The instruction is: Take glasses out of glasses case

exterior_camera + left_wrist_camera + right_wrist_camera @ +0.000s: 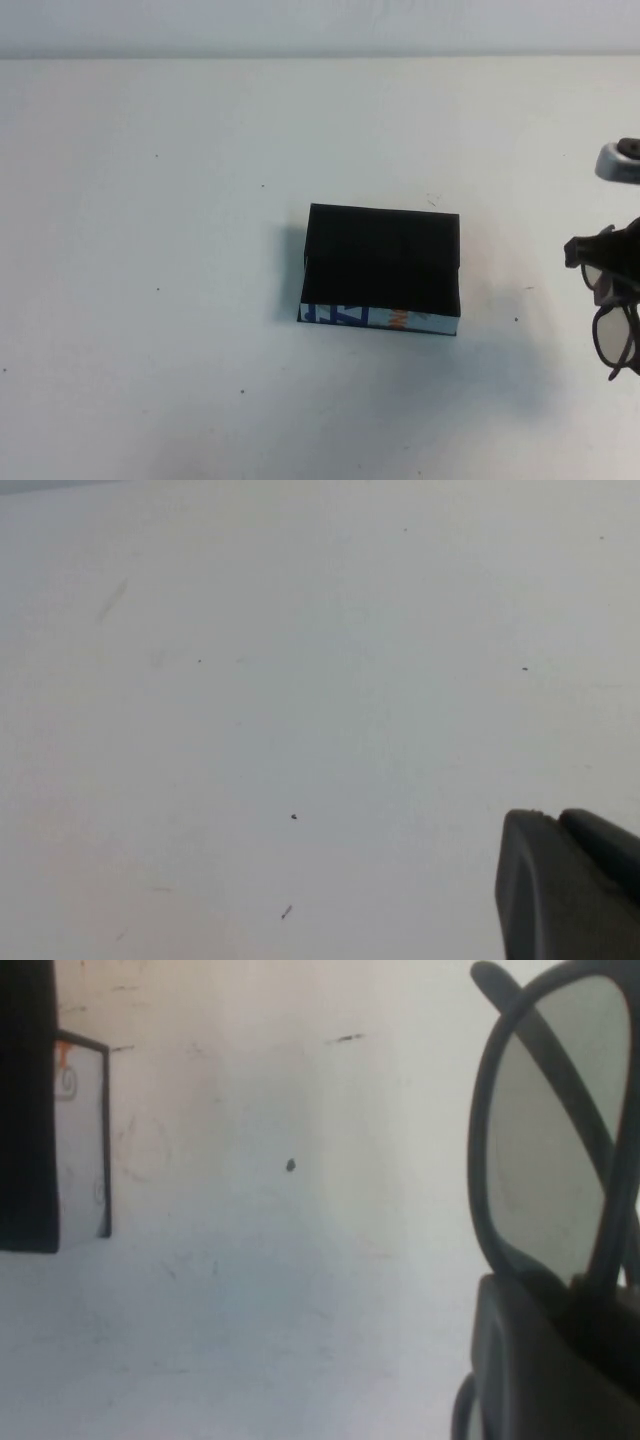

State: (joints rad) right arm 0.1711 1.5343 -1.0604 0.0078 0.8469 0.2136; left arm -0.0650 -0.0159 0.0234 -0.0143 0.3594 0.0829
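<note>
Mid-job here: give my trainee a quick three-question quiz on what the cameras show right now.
1. True or false: the glasses are out of the glasses case.
2. Which gripper holds the glasses? A) the left gripper B) the right gripper
3. Fill in: the white printed side of the case faces the ____ edge of the table.

Key
1. True. They hang at the high view's right edge, apart from the case.
2. B. The right gripper is shut on them; the left gripper is over bare table, seen only in its wrist view.
3. Near, the robot's side.
</note>
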